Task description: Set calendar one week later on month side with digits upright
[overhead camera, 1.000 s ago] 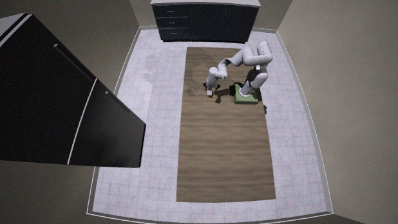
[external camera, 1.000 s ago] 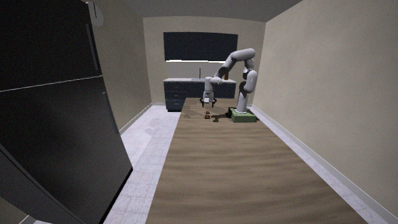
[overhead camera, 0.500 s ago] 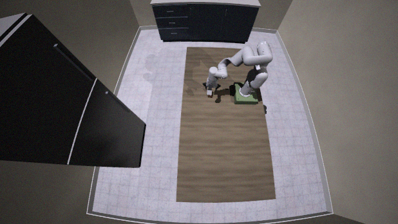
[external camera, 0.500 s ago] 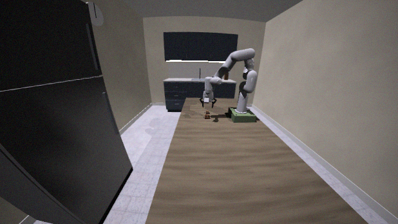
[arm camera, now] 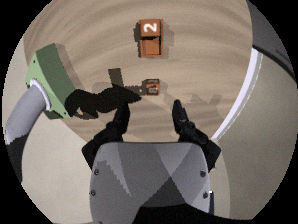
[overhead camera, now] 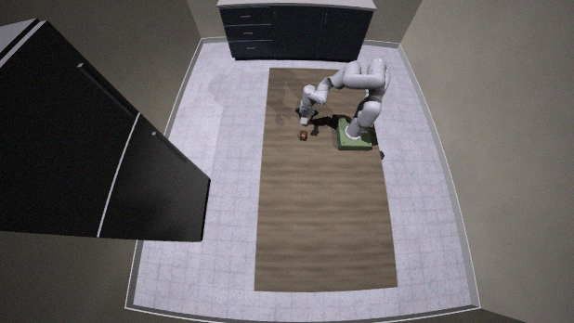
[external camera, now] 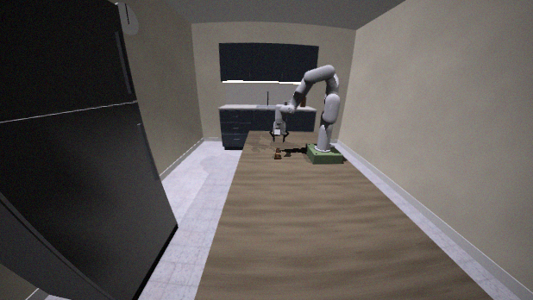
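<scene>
Presumably the fingers (overhead camera: 298, 111) (external camera: 272, 134) stand apart, released and empty, to straddle the loose cube (external camera: 277, 151) (arm camera: 152, 87) just beyond them, needed for the vacant half of the farther tray (overhead camera: 303, 132) (external camera: 277, 158) (arm camera: 151, 46).

Tool (overhead camera: 306, 115) (external camera: 279, 140) (arm camera: 150, 106) sits nearer kitchen cabinets (overhead camera: 297, 34) (external camera: 235, 128) now, arm (overhead camera: 364, 80) (external camera: 331, 109) (arm camera: 22, 115) shifted too; tray (overhead camera: 303, 135) (external camera: 277, 157) (arm camera: 151, 47), earlier mostly hidden in top view, shows.
</scene>
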